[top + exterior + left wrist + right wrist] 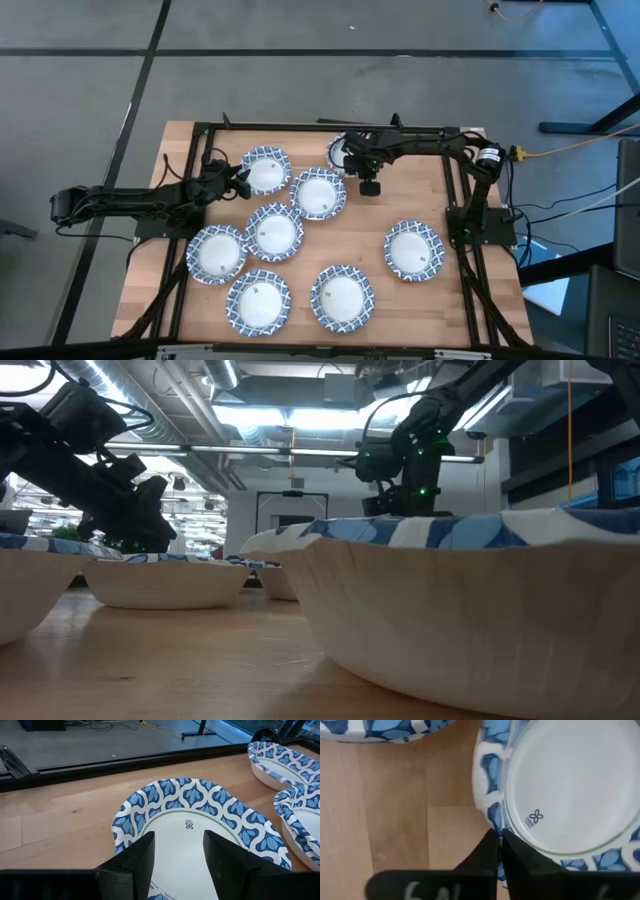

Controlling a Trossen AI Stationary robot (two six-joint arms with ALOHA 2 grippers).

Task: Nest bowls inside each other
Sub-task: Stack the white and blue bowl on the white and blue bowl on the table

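Note:
Several blue-patterned bowls with white centres rest on their bases on the wooden table, among them a loose cluster (274, 231) at mid-table and one (413, 250) alone at the right. My left gripper (240, 180) (180, 860) is open. Its two fingers stand over the left part of the far-left bowl (265, 168) (190, 805), and I cannot tell whether they touch it. My right gripper (348, 155) (498, 842) is shut on the rim of another bowl (336, 148) (570, 780) near the far edge. The arm hides most of that bowl in the high view. My right gripper pinches the bowl's patterned rim (492, 817) between its two fingers, one on the inner side and one on the outer. The fingers come from above, pointing down. The bowl faces up. Whether it is off the table, I cannot tell.
A black frame rail (330, 128) runs along the far edge, and more rails run down both sides. Another bowl (318, 192) lies just left of my right gripper. In the low view, one bowl (480, 610) close to the camera blocks most of the table.

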